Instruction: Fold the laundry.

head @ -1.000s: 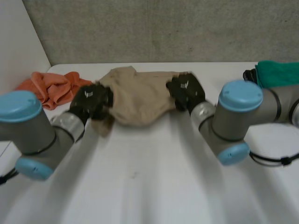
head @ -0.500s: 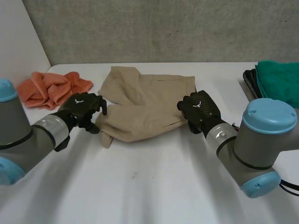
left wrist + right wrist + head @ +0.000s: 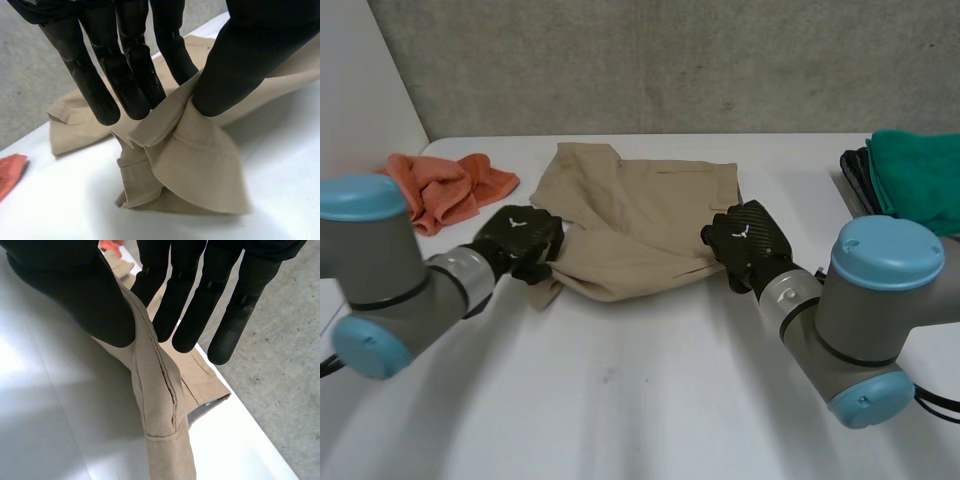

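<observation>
A tan garment (image 3: 635, 215) lies spread in the middle of the white table (image 3: 650, 400), bunched along its near edge. My left hand (image 3: 520, 240) is at its near left corner. In the left wrist view the left hand (image 3: 250, 45) pinches a raised fold of the tan cloth (image 3: 195, 160) between thumb and fingers (image 3: 127, 75). My right hand (image 3: 745, 240) is at the garment's near right edge. In the right wrist view the right hand (image 3: 65, 285) clamps a seamed edge of the cloth (image 3: 160, 395) with its thumb against a finger, the other fingers (image 3: 200, 305) straight.
A crumpled orange cloth (image 3: 445, 185) lies at the back left of the table. A folded green towel (image 3: 920, 175) rests on a dark item (image 3: 855, 170) at the right edge. A grey wall runs behind the table.
Both hands pulled the garment toward the near side. The left hand let go briefly, then closed again on the near left corner. The right hand kept its grip.
</observation>
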You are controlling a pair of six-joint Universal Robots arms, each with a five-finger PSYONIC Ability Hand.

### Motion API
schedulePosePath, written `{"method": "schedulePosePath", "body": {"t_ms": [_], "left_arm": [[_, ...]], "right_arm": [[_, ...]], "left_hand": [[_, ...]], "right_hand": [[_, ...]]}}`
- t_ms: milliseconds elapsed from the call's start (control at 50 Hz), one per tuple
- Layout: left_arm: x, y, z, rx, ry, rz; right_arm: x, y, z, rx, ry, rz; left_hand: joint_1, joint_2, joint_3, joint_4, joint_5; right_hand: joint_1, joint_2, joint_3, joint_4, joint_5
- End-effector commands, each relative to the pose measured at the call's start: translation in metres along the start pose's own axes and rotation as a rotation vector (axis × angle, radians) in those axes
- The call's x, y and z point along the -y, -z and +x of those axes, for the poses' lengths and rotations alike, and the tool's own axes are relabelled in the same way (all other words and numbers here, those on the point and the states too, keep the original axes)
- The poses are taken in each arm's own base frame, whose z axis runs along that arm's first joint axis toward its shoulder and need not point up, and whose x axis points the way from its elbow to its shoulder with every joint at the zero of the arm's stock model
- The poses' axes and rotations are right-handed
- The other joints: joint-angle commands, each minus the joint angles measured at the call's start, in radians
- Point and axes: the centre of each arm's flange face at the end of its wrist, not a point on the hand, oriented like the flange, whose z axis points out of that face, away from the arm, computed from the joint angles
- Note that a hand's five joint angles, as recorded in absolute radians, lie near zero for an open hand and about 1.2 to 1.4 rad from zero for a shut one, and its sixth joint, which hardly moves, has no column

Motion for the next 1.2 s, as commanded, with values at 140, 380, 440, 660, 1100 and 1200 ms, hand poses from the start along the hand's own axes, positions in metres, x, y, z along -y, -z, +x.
{"method": "schedulePosePath", "body": {"t_ms": [140, 380, 440, 660, 1100, 1200], "left_arm": [[0.016, 0.127, 0.03, -0.128, -0.009, -0.301], [0.019, 0.156, 0.033, -0.295, -0.111, -0.456], [0.018, 0.136, 0.03, -0.266, -0.124, -0.391], [0.018, 0.092, 0.04, -0.181, 0.024, -0.308], [0.002, 0.148, 0.081, -0.189, 0.137, -0.289], [-0.018, 0.137, 0.081, -0.161, 0.102, -0.354]], "right_arm": [[0.012, 0.072, -0.01, 0.281, 0.261, -0.306], [0.021, 0.127, -0.018, 0.498, 0.357, -0.397], [0.017, 0.117, -0.018, 0.483, 0.328, -0.412], [0.004, 0.073, -0.01, 0.263, 0.143, -0.418], [0.014, 0.069, -0.015, 0.165, 0.025, -0.297], [0.016, 0.07, -0.013, 0.158, 0.025, -0.291]], "left_hand": [[0.243, 0.202, 0.207, 0.198, 0.242], [0.243, 0.202, 0.207, 0.198, 0.242], [0.243, 0.202, 0.207, 0.198, 0.242], [0.243, 0.202, 0.207, 0.198, 0.242], [-0.567, -0.608, -0.603, -0.612, -0.568], [-0.512, -0.553, -0.547, -0.557, -0.513]], "right_hand": [[0.276, 0.21, 0.202, 0.192, 0.202], [0.276, 0.21, 0.202, 0.192, 0.202], [0.276, 0.21, 0.202, 0.192, 0.202], [0.276, 0.21, 0.202, 0.192, 0.202], [0.276, 0.21, 0.202, 0.192, 0.202], [0.276, 0.21, 0.202, 0.192, 0.202]]}}
